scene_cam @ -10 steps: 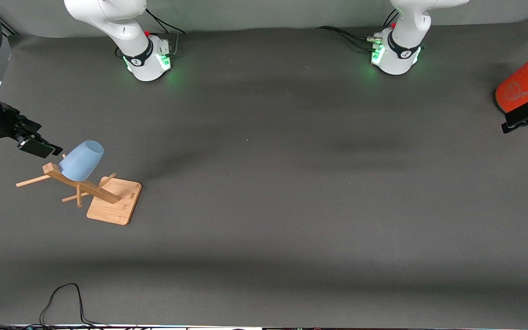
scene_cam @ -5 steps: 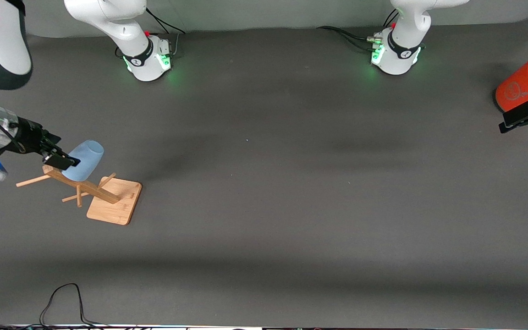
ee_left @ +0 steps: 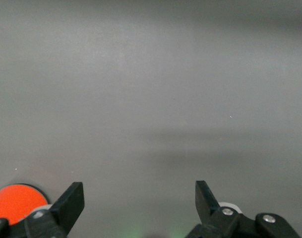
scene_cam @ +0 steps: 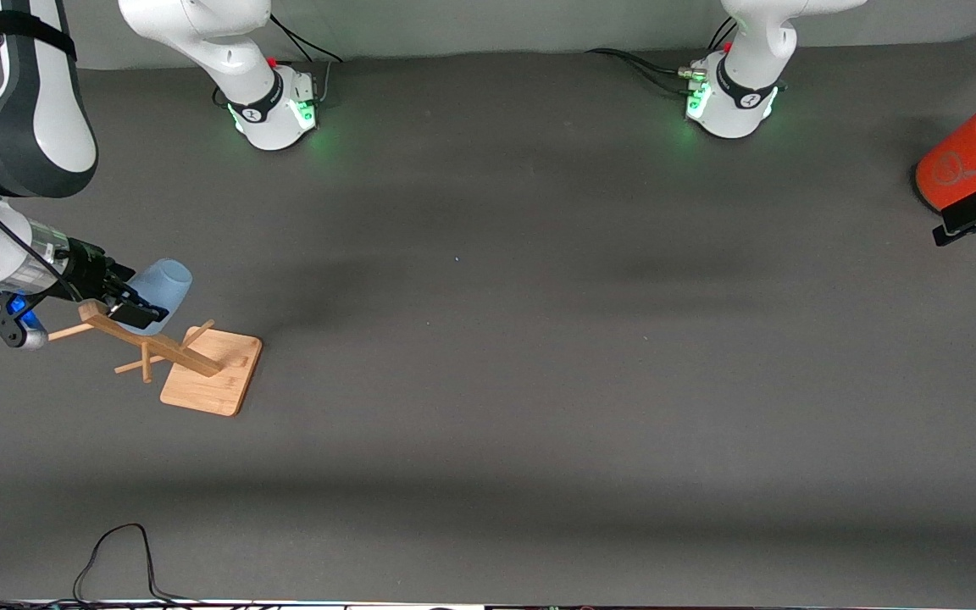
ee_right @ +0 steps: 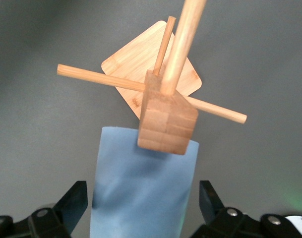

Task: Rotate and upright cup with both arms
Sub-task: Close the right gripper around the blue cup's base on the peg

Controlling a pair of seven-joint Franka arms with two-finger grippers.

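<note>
The pale blue cup (scene_cam: 163, 280) hangs tilted on a peg of a wooden rack (scene_cam: 153, 342) toward the right arm's end of the table. My right gripper (scene_cam: 127, 302) is open, with one finger on each side of the cup and a gap on both sides. In the right wrist view the cup (ee_right: 143, 183) fills the space between my fingers (ee_right: 74, 201), below the rack's square post end (ee_right: 166, 121). My left gripper (scene_cam: 973, 219) is open and empty, waiting beside the orange cylinder (scene_cam: 962, 165) at the left arm's end.
The rack's square wooden base (scene_cam: 213, 374) lies nearer to the front camera than the cup, with thin pegs (scene_cam: 60, 335) sticking out. A black cable (scene_cam: 119, 551) lies by the table's front edge. The orange cylinder also shows in the left wrist view (ee_left: 17, 201).
My right gripper has come down almost straight to the cup and now straddles it. The cup and rack have not moved. My left gripper has barely shifted.
</note>
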